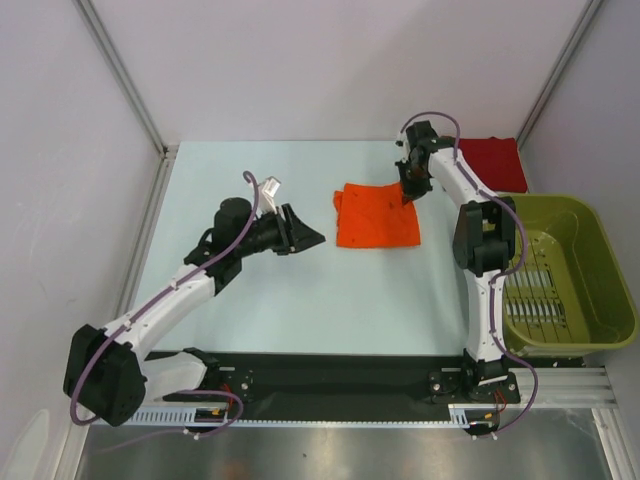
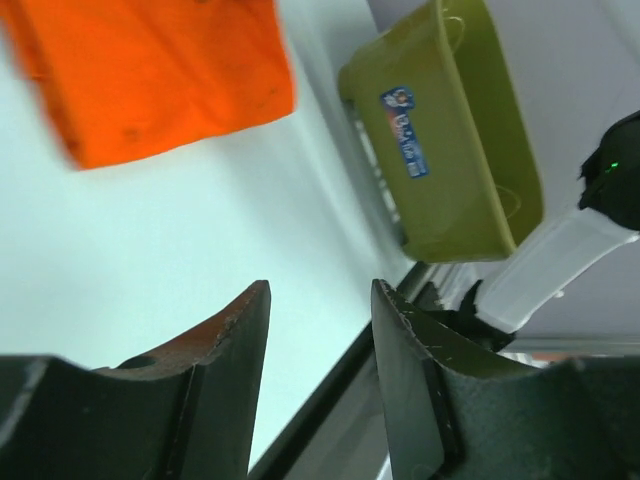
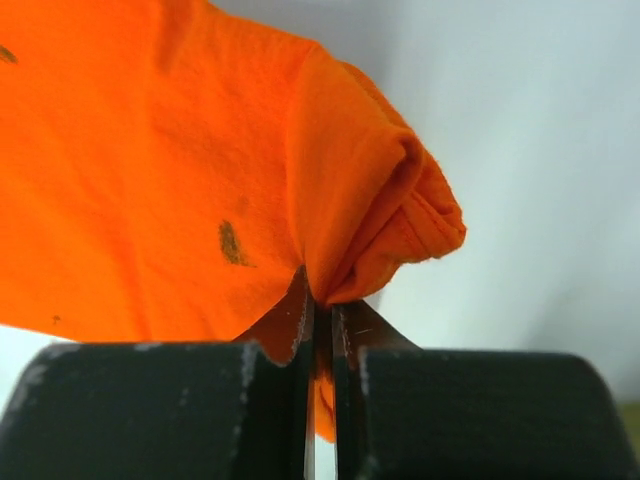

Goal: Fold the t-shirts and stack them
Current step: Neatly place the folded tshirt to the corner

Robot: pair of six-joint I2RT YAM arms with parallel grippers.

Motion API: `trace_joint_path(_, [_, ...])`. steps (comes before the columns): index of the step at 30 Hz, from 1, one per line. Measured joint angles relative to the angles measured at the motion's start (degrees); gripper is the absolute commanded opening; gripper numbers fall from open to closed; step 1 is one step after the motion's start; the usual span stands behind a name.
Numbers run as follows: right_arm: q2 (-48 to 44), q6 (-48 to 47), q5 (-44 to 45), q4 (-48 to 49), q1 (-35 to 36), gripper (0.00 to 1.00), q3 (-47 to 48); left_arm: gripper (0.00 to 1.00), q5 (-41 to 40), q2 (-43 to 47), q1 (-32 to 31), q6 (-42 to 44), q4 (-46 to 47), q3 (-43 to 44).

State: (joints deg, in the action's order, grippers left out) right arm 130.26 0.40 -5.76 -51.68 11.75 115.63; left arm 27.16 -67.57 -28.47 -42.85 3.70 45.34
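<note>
Evidently the right gripper is pinched narrow on a bunched corner of the bright orange cloth t-shirt, likely to drag the folded shirt over for stacking. The rest of the shirt spreads flat on the pale table to the gripper's left. Ahead of the left gripper, whose jaws stand half apart and empty, the same shirt lies near but untouched. The dark red cloth t-shirt lies as a flat rectangle just beyond the right gripper, probably as the stack's base.

Orange t-shirt, dark red t-shirt, olive-green basket.
</note>
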Motion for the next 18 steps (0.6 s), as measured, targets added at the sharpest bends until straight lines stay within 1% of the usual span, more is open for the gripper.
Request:
trace_joint_path(5, [-0.1, -5.4, 8.4, -6.3, -1.3, 0.00, 10.5, 0.52, 6.4, 2.0, 6.8, 7.5, -6.8, 0.0])
trace_joint_path(8, [-0.1, -8.2, 11.9, -7.5, -3.2, 0.00, 16.3, 0.52, 12.6, 2.0, 11.9, 10.1, -10.9, 0.0])
trace_joint_path(10, [-0.1, -10.4, 14.8, -7.8, -4.3, 0.00, 19.0, 0.52, 14.2, 2.0, 13.8, 12.8, -14.7, 0.4])
trace_joint_path(13, [-0.2, -13.5, 19.9, -7.6, -5.0, 0.00, 19.8, 0.52, 15.8, 2.0, 13.7, 15.8, -18.5, 0.5])
trace_joint_path(18, [-0.2, -18.8, 26.2, -5.0, -4.3, 0.00, 19.4, 0.51, 18.0, 1.9, 13.8, 17.3, -18.1, -0.7])
